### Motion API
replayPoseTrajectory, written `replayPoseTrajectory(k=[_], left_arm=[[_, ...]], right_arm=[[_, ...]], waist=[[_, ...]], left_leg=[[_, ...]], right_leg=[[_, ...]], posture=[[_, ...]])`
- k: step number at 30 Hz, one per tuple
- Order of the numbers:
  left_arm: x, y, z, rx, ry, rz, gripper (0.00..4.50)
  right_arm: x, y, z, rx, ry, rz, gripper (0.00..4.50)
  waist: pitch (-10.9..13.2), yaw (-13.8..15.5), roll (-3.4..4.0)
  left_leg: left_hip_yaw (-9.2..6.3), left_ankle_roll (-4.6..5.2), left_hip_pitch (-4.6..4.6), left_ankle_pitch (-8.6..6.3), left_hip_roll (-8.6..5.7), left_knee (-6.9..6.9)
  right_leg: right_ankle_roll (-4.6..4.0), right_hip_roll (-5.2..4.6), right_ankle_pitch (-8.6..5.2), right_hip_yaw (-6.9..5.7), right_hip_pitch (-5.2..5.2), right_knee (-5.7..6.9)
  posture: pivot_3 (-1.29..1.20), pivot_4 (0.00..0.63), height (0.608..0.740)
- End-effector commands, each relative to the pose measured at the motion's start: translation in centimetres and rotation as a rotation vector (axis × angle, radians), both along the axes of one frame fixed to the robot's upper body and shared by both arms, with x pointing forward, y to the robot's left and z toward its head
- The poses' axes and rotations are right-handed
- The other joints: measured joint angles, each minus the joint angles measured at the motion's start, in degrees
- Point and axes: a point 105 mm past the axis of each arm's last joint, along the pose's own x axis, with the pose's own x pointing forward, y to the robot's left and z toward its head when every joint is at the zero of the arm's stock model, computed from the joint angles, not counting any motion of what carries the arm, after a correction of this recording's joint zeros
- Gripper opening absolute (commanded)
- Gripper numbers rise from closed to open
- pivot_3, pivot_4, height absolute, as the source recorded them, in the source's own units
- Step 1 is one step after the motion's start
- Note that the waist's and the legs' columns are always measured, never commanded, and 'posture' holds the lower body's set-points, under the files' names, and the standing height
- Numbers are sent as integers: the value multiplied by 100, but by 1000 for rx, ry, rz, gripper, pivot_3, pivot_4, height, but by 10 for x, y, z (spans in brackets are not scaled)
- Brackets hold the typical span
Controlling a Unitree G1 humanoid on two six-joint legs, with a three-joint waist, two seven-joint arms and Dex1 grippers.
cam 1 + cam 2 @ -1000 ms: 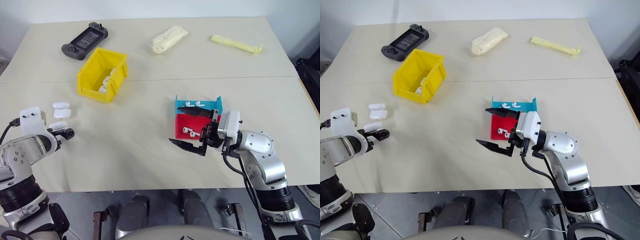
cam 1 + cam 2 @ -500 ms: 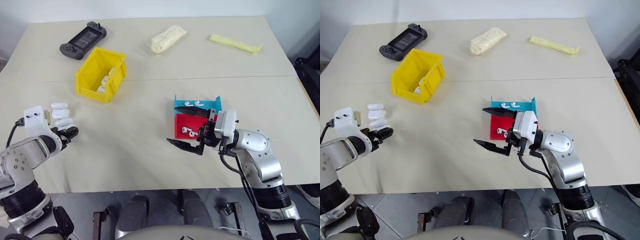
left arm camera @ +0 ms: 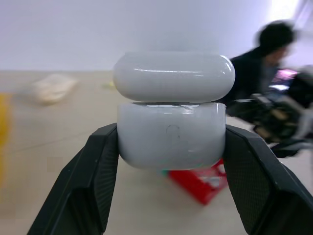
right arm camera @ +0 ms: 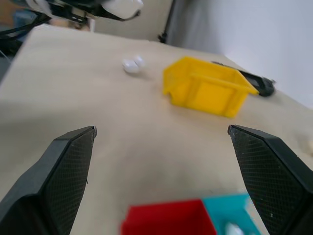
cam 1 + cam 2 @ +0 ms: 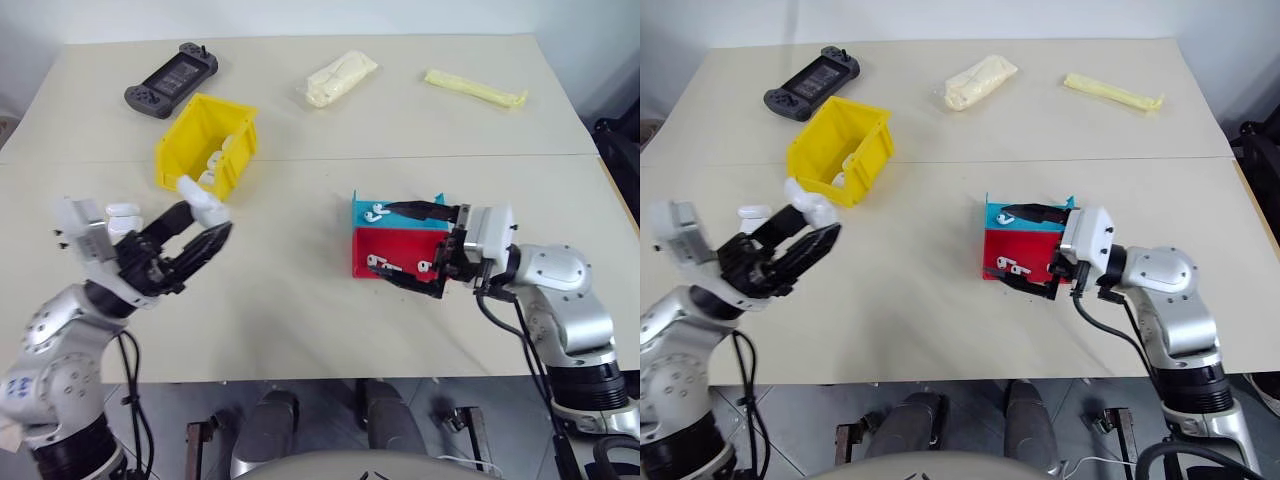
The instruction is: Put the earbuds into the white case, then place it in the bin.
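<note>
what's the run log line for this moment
left gripper: shut on white case, lid ajar, lifted off table | right gripper: open, at red tray | yellow bin: holds cases

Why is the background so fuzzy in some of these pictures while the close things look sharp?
Left wrist view: the case held in the left tool is sharp, with soft glare on its lid; the table and the person behind are blurred. Right wrist view: the right tool's fingers are crisp, but the bin and red tray are soft. Head views: evenly lit, faint shadows.
</note>
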Motion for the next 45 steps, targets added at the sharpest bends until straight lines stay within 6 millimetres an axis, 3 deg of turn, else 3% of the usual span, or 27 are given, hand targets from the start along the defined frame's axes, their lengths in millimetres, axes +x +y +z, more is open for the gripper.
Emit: replayPoseTrajectory(k=[1, 7, 9, 13, 18, 22, 26, 29, 31, 35, 39, 45], left_arm=[[-6, -33, 0, 4, -99, -185, 2774], [-1, -92, -10, -59, -208, -487, 2774], [0, -102, -11, -75, -245, -521, 2774], [-6, -137, -7, -144, -316, -686, 2774], [-10, -143, -6, -173, -386, -750, 2774], [-7, -141, -8, -156, -389, -745, 2774], [-4, -135, -14, -106, -377, -715, 2774], [-3, -133, -16, -87, -373, -703, 2774], [-3, -133, -15, -88, -372, -699, 2774], [-3, -132, -15, -76, -369, -677, 2774], [-5, -131, -16, -69, -364, -653, 2774], [-9, -128, -17, -66, -350, -631, 2774]], right_arm=[[-5, -21, 11, -3, -45, -91, 4500], [-28, -81, -1, -98, -9, -340, 4500], [-35, -91, -2, -110, 4, -381, 4500], [-62, -125, -16, -208, 81, -504, 4500], [-75, -139, -14, -266, 127, -553, 4500], [-72, -124, -11, -335, 224, -497, 4500], [-54, -72, 9, -411, 340, -306, 4500], [-45, -70, 0, -566, 508, -348, 4500], [-44, -60, 2, -608, 527, -290, 4500], [-22, -39, -6, -683, 480, -236, 4500], [1, -33, -19, -765, 452, -273, 4500], [18, -26, -23, -821, 412, -261, 4500]], waist=[[0, -5, 0], [1, 30, 0], [2, 8, -2], [2, 19, -1], [5, -24, -6], [3, -7, -2], [2, -23, 1], [3, 60, 5], [5, 147, 0], [7, 149, -3], [8, 152, -3], [7, 145, -2]], left_leg=[[3, 3, -3, -2, 0, -1], [12, 11, -3, -3, -28, 4], [17, 14, -1, -2, -31, 5], [32, 16, 7, -3, -29, 2], [46, 27, 9, -5, -34, 6], [48, 28, 16, -5, -30, 6], [43, 29, 16, -6, -28, 19], [32, 27, 5, -5, -14, 18], [8, 23, -13, -4, 3, 21], [26, 34, -24, -12, -5, 27], [26, 40, -35, -21, -6, 48], [28, 39, -37, -23, -6, 54]], right_leg=[[1, 2, 1, 1, -1, 0], [7, 2, 4, 6, 0, -6], [11, 2, 6, 10, 2, -4], [13, 8, 8, 24, 2, 0], [24, 6, 14, 38, 8, -9], [24, 10, 13, 42, 8, -3], [25, 8, 17, 53, 7, -1], [22, 9, 16, 26, 3, -10], [20, 8, 16, 2, 1, -25], [26, -3, 20, 9, -4, -47], [30, -4, 22, 6, -6, -48], [30, 0, 22, 9, -14, -38]], posture=[[0, 150, 740], [0, 150, 740], [0, 150, 740], [0, 150, 740], [0, 150, 740], [0, 150, 740], [0, 150, 740], [0, 150, 740], [0, 150, 740], [0, 150, 740], [0, 150, 740], [0, 150, 740]])
